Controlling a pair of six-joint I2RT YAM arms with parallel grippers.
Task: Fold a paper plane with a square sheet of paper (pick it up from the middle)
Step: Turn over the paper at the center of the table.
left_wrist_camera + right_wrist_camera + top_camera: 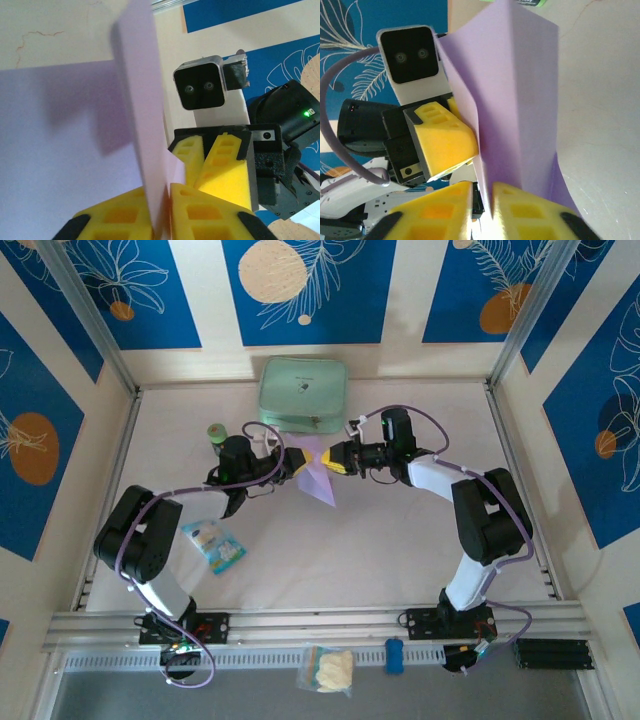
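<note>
On the near rail lies a small clear bag (328, 670) with something pale yellow inside. Beside it is a blue object (394, 655) too small to identify. Farther in, on the left of the table (400, 560), a blue-and-white snack packet (213, 545) lies just beside the left arm.

At mid-table the two arms reach toward each other and meet at the lavender paper (318, 478). It is held between them, folded, with one point hanging toward the near side. The left gripper (159, 202) has its yellow fingers drawn together on the paper, which is pinched in the slit between them. The bottom of the left wrist view cuts off the fingers' bases.

The right gripper (482, 200) has its fingers narrowly apart, with a folded edge of the paper running down into the gap. I cannot tell whether they press it. The paper blocks much of both wrist views, and the number of its folds is hard to make out.

Farther back on the left, a small green-topped item (216, 435) stands half hidden behind the left wrist. At the far edge lies a mint-green pouch (303, 395).
</note>
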